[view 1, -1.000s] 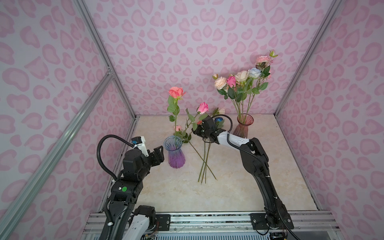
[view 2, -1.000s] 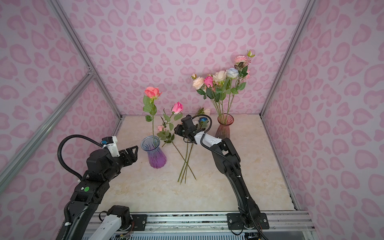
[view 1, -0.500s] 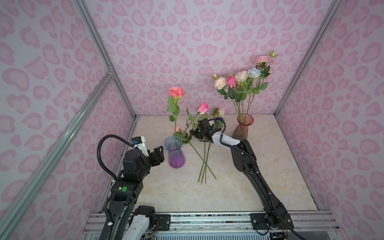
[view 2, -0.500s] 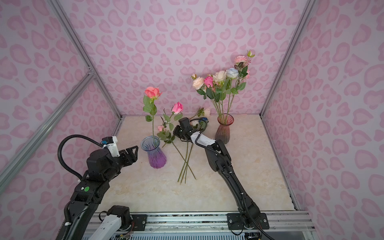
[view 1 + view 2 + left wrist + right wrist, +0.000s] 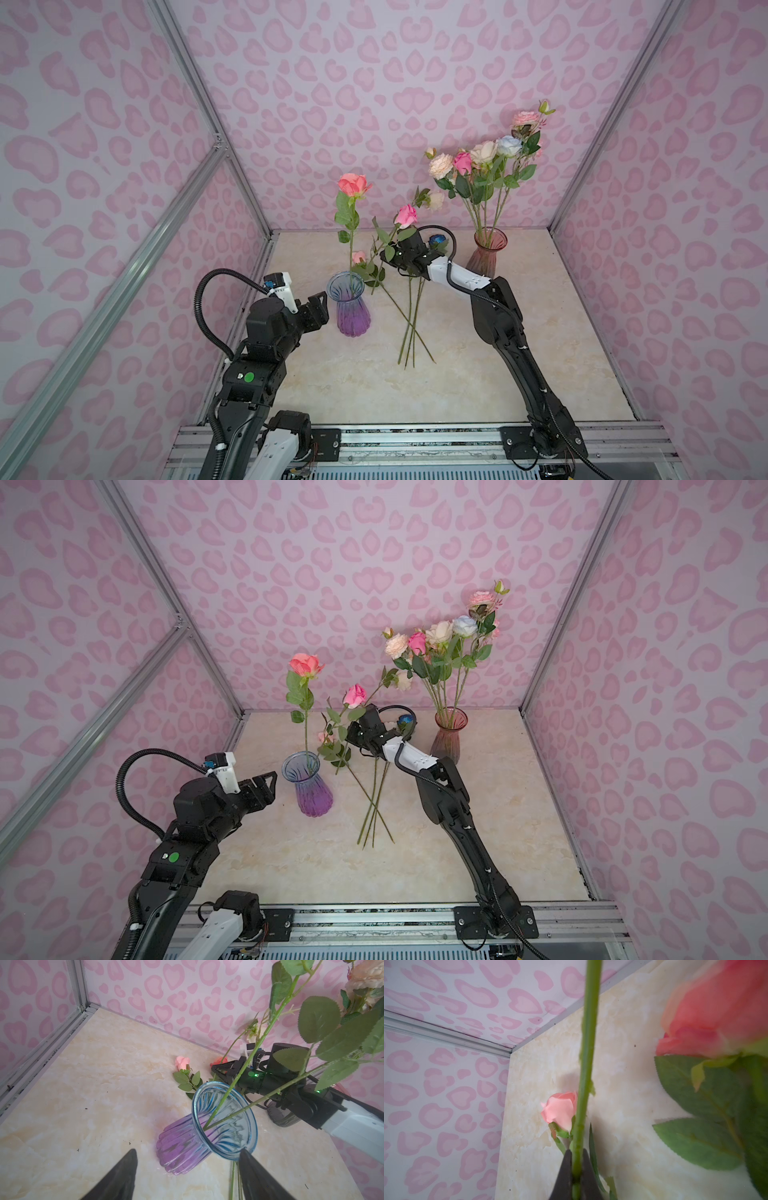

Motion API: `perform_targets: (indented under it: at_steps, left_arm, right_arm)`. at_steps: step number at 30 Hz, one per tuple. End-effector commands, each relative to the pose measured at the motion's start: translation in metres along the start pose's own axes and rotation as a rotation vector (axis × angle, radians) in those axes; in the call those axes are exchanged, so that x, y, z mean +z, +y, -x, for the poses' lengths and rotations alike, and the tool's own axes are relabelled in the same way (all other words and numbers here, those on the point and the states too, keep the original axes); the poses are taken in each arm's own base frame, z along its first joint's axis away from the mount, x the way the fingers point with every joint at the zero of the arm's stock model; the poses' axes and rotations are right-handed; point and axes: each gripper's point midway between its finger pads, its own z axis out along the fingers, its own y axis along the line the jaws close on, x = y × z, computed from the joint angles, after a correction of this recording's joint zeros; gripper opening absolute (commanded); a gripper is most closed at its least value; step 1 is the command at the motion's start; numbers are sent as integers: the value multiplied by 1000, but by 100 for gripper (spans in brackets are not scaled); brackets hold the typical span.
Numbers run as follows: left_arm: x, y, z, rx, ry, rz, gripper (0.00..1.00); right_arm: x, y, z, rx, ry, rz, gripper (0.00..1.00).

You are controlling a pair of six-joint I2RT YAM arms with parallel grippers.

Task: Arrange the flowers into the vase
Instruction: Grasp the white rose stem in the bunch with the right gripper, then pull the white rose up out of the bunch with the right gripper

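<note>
Right fingers (image 5: 392, 261): I've slid them toward the purple vase (image 5: 352, 316) and pinched them shut on a rose stem (image 5: 588, 1043), to guide it in.
Left fingers (image 5: 318, 300): spread and empty beside that vase, ready to steady it.
Flowers (image 5: 411, 332): several lie loose on the bench (image 5: 478, 374).

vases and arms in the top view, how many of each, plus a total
vases: 2, purple vase and pink vase
arms: 2, left arm and right arm
total: 4
</note>
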Motion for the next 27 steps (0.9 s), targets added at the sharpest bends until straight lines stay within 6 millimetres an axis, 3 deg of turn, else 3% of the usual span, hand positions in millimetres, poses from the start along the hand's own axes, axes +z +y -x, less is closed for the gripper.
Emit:
perform_targets:
  at_steps: [1,7,13,27]
  left_arm:
    - [-2,-5,9,-5,-34,-22,78]
    - [-3,-5,10,-5,-40,-23,78]
    - [-4,-6,11,-7,-44,-28,78]
    - [-8,-8,13,-8,-59,-38,78]
  right_arm:
    - [-14,9,5,-39,-32,24,4]
    - [-60,34,-13,-147,0,42,3]
    - [-107,25,-55,-207,56,33,2]
    - [-227,5,-172,-527,120,-161,0]
